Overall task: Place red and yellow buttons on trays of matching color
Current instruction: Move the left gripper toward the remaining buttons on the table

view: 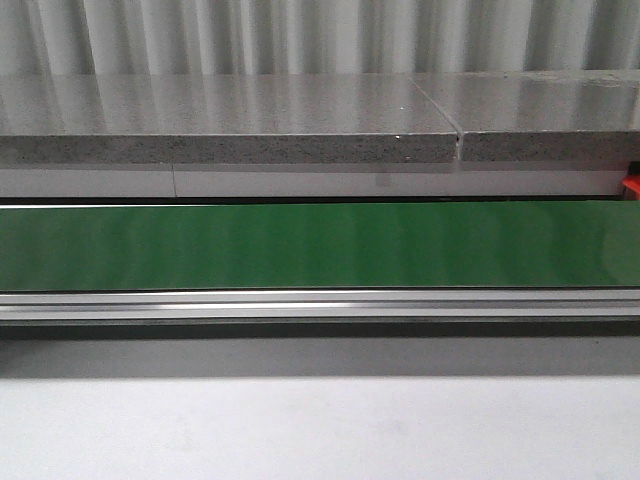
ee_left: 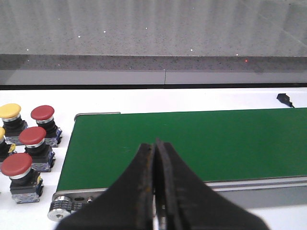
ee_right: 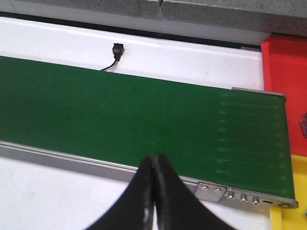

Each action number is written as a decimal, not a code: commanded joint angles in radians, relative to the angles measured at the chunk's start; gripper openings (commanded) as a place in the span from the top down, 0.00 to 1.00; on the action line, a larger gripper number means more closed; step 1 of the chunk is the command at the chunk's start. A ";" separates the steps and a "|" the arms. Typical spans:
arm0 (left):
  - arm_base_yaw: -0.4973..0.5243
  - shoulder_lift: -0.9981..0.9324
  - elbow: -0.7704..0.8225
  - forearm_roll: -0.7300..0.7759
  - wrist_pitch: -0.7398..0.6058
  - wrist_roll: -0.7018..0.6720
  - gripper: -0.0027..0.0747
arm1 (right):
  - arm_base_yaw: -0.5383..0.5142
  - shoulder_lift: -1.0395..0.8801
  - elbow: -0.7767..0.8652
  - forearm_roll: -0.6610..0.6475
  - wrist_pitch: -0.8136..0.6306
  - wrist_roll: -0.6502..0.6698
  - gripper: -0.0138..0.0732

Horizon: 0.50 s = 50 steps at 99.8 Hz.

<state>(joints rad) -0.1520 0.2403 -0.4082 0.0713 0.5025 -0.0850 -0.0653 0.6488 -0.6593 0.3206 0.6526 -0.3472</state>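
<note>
**Nothing picked yet**

Both pincers, left (ee_left: 154, 191) and right (ee_right: 152, 191), hang closed and empty over the green belt (view: 320, 245). Red buttons (ee_left: 42, 113) and two yellow buttons (ee_left: 9, 110) wait on the white bench past the belt's left end; the red tray (ee_right: 285, 72) sits at the right end. Next, I reckon, the left pincer must open and reach a button.

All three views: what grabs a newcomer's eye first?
The green belt dominates, running across the whole front view with nothing on it. In the left wrist view, red buttons and two yellow buttons cluster on the white table just off the belt's end, beyond the shut left gripper. In the right wrist view, a red tray sits past the belt's other end, beyond the shut right gripper.
</note>
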 commanded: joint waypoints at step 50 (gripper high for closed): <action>-0.008 0.009 -0.027 -0.011 -0.075 -0.022 0.28 | 0.002 -0.007 -0.025 0.006 -0.069 -0.008 0.93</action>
<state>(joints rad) -0.1520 0.2403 -0.4082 0.0693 0.5025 -0.0850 -0.0653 0.6488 -0.6593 0.3206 0.6526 -0.3472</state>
